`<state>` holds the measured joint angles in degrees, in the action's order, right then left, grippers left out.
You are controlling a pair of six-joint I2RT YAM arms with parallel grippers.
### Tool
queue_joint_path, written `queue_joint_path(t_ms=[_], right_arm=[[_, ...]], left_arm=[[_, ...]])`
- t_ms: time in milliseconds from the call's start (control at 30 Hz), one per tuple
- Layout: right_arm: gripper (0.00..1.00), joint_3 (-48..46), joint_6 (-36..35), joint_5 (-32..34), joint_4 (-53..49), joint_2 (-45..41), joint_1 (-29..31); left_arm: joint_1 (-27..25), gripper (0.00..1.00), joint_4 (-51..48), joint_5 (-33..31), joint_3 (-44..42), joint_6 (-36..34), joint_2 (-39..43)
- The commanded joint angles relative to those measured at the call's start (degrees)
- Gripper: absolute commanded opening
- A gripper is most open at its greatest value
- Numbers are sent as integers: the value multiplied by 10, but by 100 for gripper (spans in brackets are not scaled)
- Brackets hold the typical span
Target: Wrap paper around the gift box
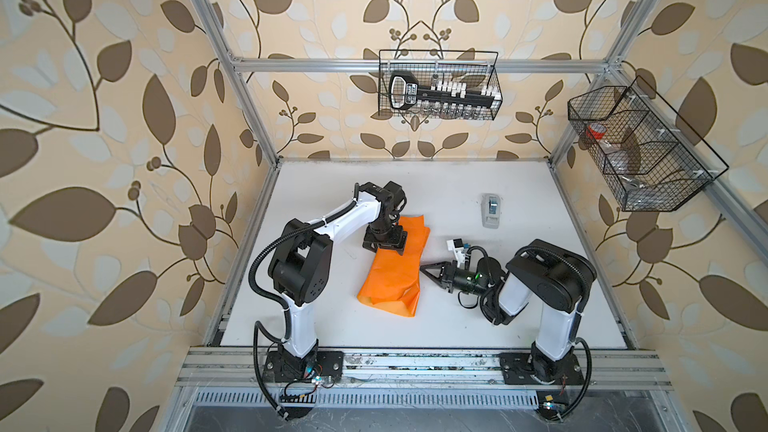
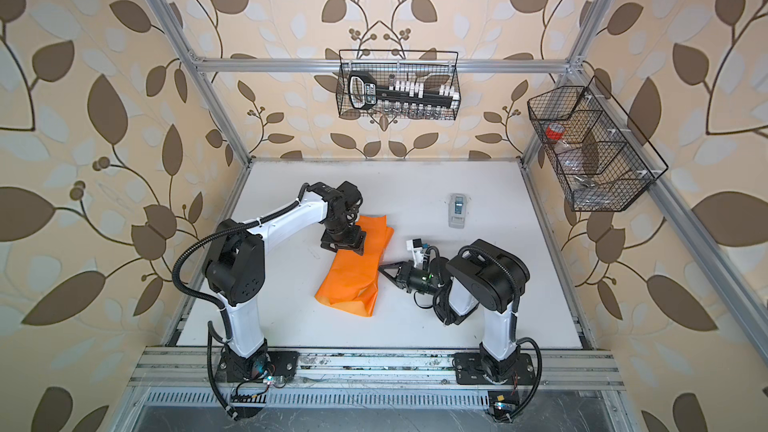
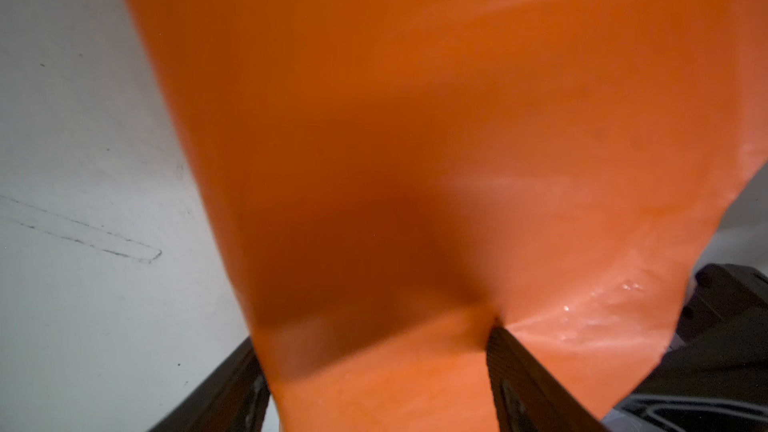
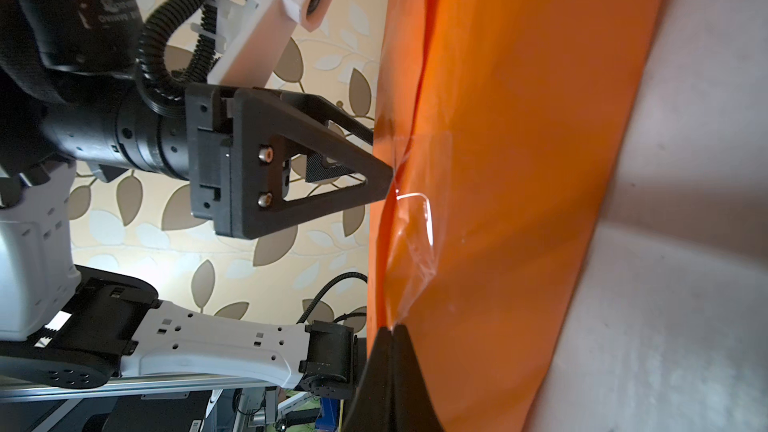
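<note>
Paper (image 1: 395,280) — a bright orange sheet folded over into a long, loose bundle — lies on the white table (image 1: 498,317) directly under the left gripper (image 1: 384,250). It reaches a little past the gripper on the far side and much further toward the arm bases. That gripper points straight down with its jaws set wide apart and the bundle between them. In the left wrist view one finger (image 3: 519,371) presses its tip into the sheet and raises a crease. The other finger (image 3: 224,392) stands at the sheet's edge, its tip hidden behind the orange.

The right gripper (image 1: 424,270) lies level, aimed at the side of the bundle that faces it, with its jaws closed to a point. In the right wrist view that point (image 4: 390,332) touches the paper's ridge at one end of a strip of clear tape (image 4: 419,234) stuck on the orange. The strip runs from there toward the left gripper's nearer fingertip. Whether the closed tip nips paper or tape cannot be made out. A grey-white tape dispenser (image 1: 491,209) sits beyond the right gripper — well apart from it, toward the back wall.
</note>
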<state>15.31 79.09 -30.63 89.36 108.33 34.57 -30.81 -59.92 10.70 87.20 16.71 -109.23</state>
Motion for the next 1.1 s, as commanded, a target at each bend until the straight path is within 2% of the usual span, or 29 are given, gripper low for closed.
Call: queue_joint_path(t_ms=[0,233,467,733,800,900,1000,1033,1067], right_arm=[[0,-7,29,-11,28,-26,-11],[0,-2,65,-54,27,-95,-58],[0,35,86,-106,27,-105,-63],[0,69,60,-229,-48,-111,-65],[0,77,11,-252,-133,-124,-67],[0,95,-125,-256,-353,-175,-70],[0,163,-351,-198,-718,-251,-69],[0,190,-418,-162,-820,-269,-65],[0,208,-450,-149,-868,-279,-65]], left_arm=[[-12,79,10,7,-17,10,-33],[-12,79,13,5,-20,10,-32],[-12,80,15,8,-20,12,-33],[-12,79,16,9,-19,13,-32],[-12,79,17,9,-17,13,-32],[-12,80,17,9,-16,13,-32],[-12,79,18,13,-12,15,-33],[-13,80,18,14,-10,15,-33],[-12,80,19,14,-10,15,-34]])
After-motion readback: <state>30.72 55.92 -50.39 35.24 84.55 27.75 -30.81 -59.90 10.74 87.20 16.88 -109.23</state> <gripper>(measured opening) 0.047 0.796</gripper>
